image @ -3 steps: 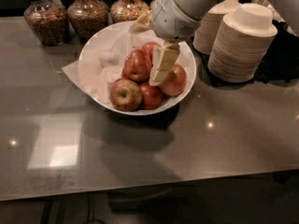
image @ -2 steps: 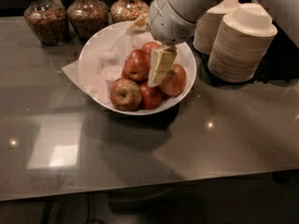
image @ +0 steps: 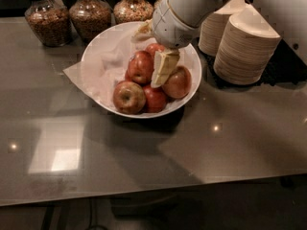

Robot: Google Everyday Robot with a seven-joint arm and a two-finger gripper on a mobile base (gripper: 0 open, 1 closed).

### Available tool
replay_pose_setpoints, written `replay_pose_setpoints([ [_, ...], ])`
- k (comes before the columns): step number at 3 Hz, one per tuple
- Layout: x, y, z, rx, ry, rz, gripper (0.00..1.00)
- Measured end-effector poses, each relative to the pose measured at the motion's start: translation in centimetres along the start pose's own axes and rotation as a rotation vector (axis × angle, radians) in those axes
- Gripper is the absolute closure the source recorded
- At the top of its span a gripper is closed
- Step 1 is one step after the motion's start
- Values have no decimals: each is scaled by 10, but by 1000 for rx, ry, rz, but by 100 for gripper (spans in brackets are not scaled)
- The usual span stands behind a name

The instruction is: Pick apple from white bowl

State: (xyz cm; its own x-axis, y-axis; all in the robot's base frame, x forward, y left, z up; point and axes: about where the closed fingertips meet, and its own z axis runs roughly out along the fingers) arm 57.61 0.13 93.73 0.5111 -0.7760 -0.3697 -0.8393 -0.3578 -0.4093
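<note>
Little has moved: the gripper [image: 163, 70] still hangs low in the white bowl [image: 96, 56]. The apple [image: 140, 67] sits just beside the jaws, perhaps touching; their spread I cannot tell. Closing off-centre could roll it into the neighbouring apples [image: 177, 82].

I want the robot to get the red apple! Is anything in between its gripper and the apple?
Nothing visible is. The gripper is down in the white bowl, right beside the apple. Other apples crowd close around it.
</note>
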Motion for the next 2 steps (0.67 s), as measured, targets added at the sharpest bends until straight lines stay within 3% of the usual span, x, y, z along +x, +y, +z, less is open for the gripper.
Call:
replay_pose_setpoints([
  [2,6,-8,14,-19,9,-10,26],
])
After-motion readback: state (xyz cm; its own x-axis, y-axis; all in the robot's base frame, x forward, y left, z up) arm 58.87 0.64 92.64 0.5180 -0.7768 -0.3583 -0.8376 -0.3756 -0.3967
